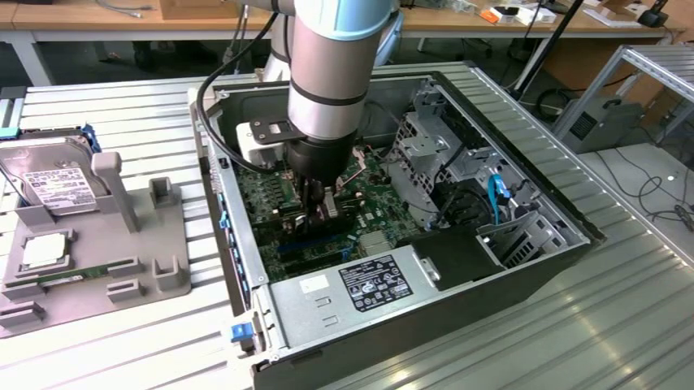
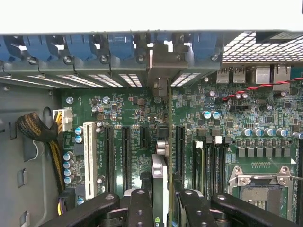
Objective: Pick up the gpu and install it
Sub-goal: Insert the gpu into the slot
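Observation:
The gpu (image 2: 160, 172) is a thin dark card seen edge-on, standing upright over the black expansion slots (image 2: 127, 156) of the green motherboard (image 2: 118, 113). Its silver bracket end (image 2: 161, 64) reaches the case's rear slot openings. My gripper (image 2: 162, 201) is shut on the card, with one black finger (image 2: 139, 205) on either side of it. In the exterior view the gripper (image 1: 321, 210) is low inside the open computer case (image 1: 233, 244), with the gpu (image 1: 328, 223) dark beneath it, close to the board. I cannot tell whether the card's edge sits in a slot.
A grey fixture (image 1: 162, 268) at the exterior view's left holds a silver hard drive (image 1: 49, 183), a square chip (image 1: 44, 250) and a green memory stick (image 1: 65, 280). Inside the case are the power supply (image 1: 363, 284), the drive cage (image 1: 434, 150), the CPU socket (image 2: 260, 189) and a cable bundle (image 2: 35, 130).

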Robot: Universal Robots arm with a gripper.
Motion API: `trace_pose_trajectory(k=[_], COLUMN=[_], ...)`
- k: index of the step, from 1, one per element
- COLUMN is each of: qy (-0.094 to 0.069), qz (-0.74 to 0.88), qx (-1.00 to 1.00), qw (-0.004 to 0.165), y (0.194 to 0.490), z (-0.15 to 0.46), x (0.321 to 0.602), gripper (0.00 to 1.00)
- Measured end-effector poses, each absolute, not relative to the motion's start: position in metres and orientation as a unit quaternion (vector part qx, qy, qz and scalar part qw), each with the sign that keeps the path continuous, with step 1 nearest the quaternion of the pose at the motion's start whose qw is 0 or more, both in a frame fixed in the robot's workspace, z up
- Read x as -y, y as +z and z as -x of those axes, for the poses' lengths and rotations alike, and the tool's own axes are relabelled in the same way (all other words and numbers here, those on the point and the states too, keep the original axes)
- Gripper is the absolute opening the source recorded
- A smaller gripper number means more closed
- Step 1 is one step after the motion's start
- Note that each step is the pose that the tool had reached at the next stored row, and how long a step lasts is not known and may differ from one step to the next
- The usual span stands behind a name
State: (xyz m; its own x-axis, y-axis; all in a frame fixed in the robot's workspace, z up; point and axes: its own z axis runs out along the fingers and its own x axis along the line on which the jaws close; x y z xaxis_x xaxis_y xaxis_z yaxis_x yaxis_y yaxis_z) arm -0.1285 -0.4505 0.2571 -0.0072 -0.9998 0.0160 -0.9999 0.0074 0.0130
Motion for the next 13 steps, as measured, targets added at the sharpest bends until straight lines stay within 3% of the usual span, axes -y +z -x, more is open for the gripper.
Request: trace_pose_trajectory(k=[8,12,13], qy=[0.001,0.001,0.001], qz=[-0.704,-0.705,-0.704], qx=[0.71,0.71,0.71], qw=[0.01,0.01,0.01], y=[0.2571,0.2571,0.2571], z=[0.1284,0.1284,0.1284], x=[0.4504,0.4505,0.4504], gripper=[0.34,0.59,0.59])
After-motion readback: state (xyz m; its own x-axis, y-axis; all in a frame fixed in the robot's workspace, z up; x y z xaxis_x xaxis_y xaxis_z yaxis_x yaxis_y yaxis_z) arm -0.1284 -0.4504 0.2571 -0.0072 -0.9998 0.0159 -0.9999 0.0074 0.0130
